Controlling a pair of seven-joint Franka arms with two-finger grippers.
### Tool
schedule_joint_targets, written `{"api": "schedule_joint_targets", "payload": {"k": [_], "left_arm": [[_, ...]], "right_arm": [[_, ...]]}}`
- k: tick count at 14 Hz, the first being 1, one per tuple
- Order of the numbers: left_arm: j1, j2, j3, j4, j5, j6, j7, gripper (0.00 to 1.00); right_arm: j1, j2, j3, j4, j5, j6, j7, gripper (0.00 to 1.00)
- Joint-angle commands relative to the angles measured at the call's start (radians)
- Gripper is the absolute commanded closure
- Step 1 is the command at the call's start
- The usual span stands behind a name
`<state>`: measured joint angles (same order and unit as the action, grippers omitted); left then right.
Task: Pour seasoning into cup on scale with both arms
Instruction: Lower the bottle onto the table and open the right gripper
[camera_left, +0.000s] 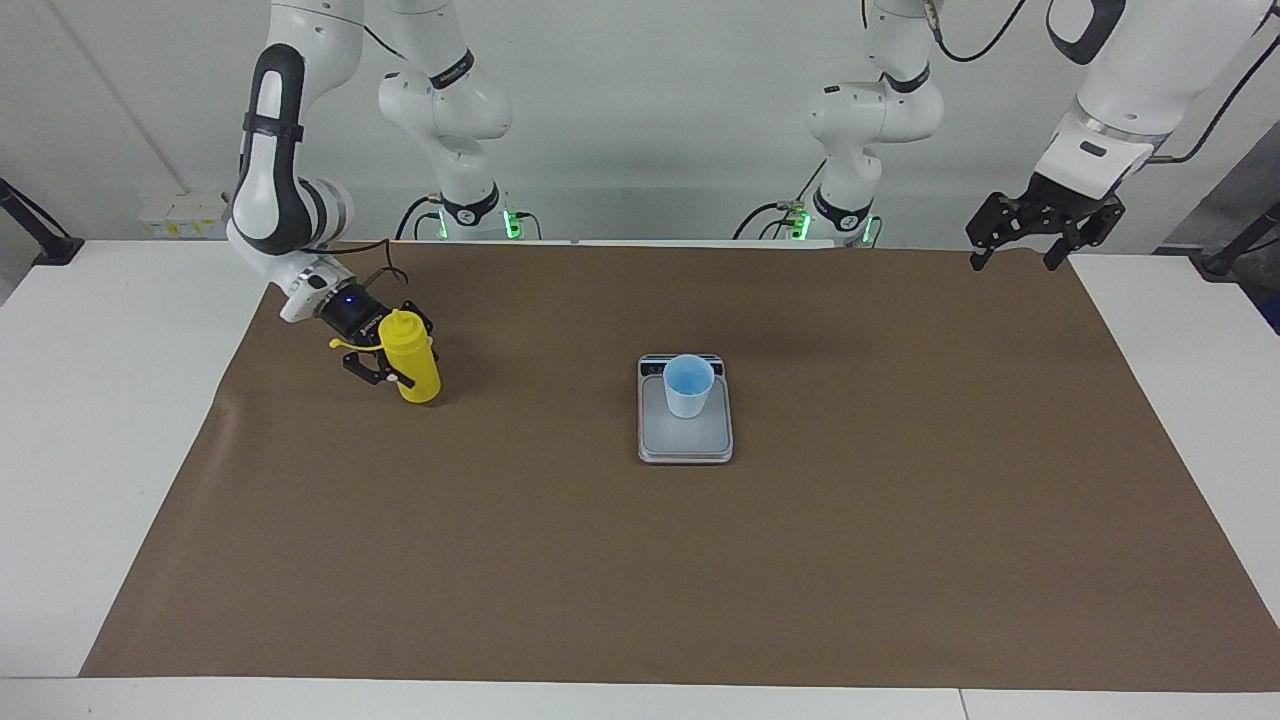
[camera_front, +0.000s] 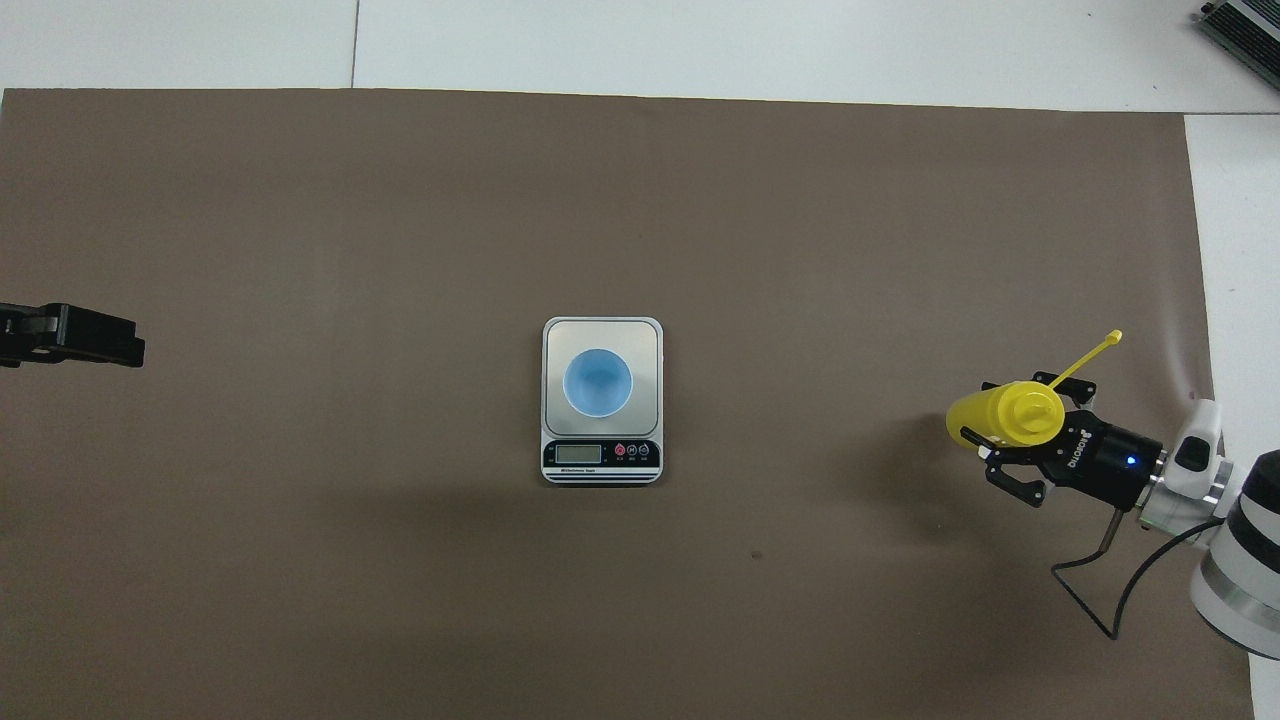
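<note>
The fingers of the right gripper (camera_left: 392, 362) are seen clamped on the body of the seasoning bottle (camera_left: 412, 356), just below its nozzle. The bottle is held nearly upright, tilted slightly, its base at or just above the brown mat (camera_left: 640, 560); contact with the mat cannot be confirmed. The thin cap strand (camera_front: 1085, 357) is seen sticking out from the nozzle, away from the robots. The bottle is located toward the right arm's end of the table, well apart from the scale.

The fingers of the left gripper (camera_left: 1010, 255) are spread, with nothing between them. This gripper hangs over the mat edge at the left arm's end of the table, where that arm waits.

The cup (camera_left: 688, 385) stands upright on the weighing plate of the scale (camera_left: 685, 440), at the middle of the mat. The cup is set at about the middle of the plate, with a gap to the dark display strip (camera_front: 601, 455).
</note>
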<state>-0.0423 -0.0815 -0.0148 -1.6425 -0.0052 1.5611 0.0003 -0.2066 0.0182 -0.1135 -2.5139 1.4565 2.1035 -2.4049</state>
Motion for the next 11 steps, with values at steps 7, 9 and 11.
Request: {"api": "schedule_joint_targets", "payload": {"k": [7,9,11], "left_arm": [[0.013,-0.017,-0.007,-0.011,0.011,-0.012,0.01,0.0],[0.013,-0.017,-0.007,-0.011,0.011,-0.012,0.01,0.0],[0.013,-0.017,-0.007,-0.011,0.011,-0.012,0.01,0.0]], "right_arm": [[-0.017,0.032,-0.002,0.043,0.056,-0.069,-0.099,0.0],[-0.027,0.029,-0.005,0.044,-0.013,-0.059,-0.099,0.0],[-0.04,0.008,-0.017,0.046,-0.121,-0.056,-0.097,0.0]]}}
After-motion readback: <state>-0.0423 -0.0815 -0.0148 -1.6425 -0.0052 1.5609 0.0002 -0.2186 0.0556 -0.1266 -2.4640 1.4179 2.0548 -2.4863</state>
